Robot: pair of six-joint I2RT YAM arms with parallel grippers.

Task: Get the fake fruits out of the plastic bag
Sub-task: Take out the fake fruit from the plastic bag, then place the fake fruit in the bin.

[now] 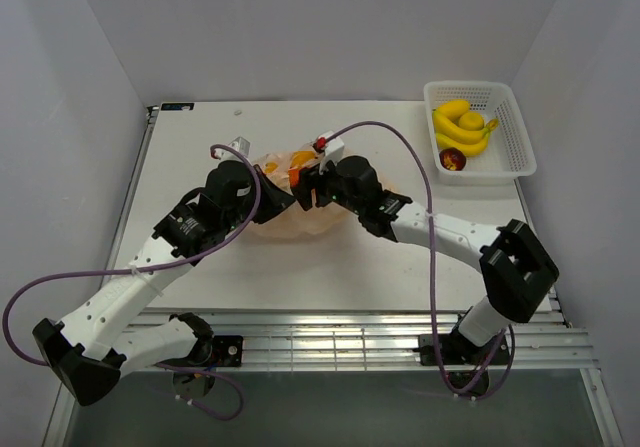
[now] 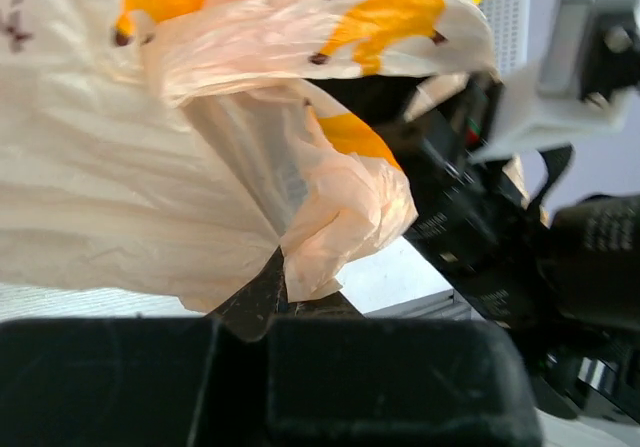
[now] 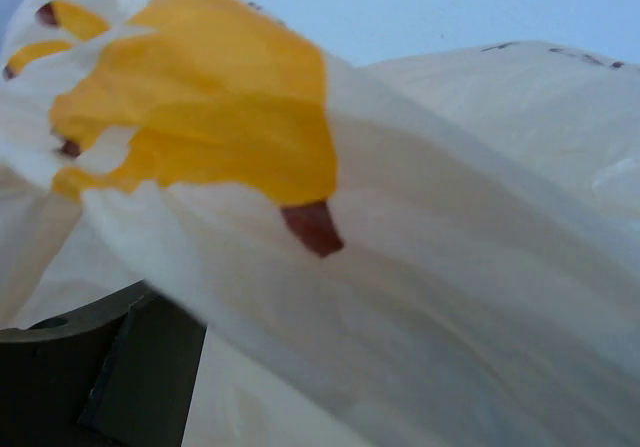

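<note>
Where left claw (image 1: pixel 281 199) faces right claw (image 1: pixel 306 189), plastic bag (image 1: pixel 298 225) bunched between

V. thin crinkly semi-clear plastic bag (image 2: pixel 120 197), matt table (image 1: pixel 330 267), plastic lattice basket (image 1: pixel 512 135)

Both arms are the same build: L arm (image 1: pixel 150 267) and R arm (image 1: pixel 450 232) have white link shells w/ chunky black joint housings (image 1: pixel 518 264) and black bases (image 1: pixel 205 352) at the near desk edge. A purple cable (image 1: pixel 20 312) loops off each arm. L gripper (image 1: pixel 281 203) and R gripper (image 1: pixel 306 191) are black; the R wrist carries a white block (image 1: pixel 333 150) w/ a red spot, and there's faint white lettering (image 2: pixel 610 229) on its black housing.
</note>
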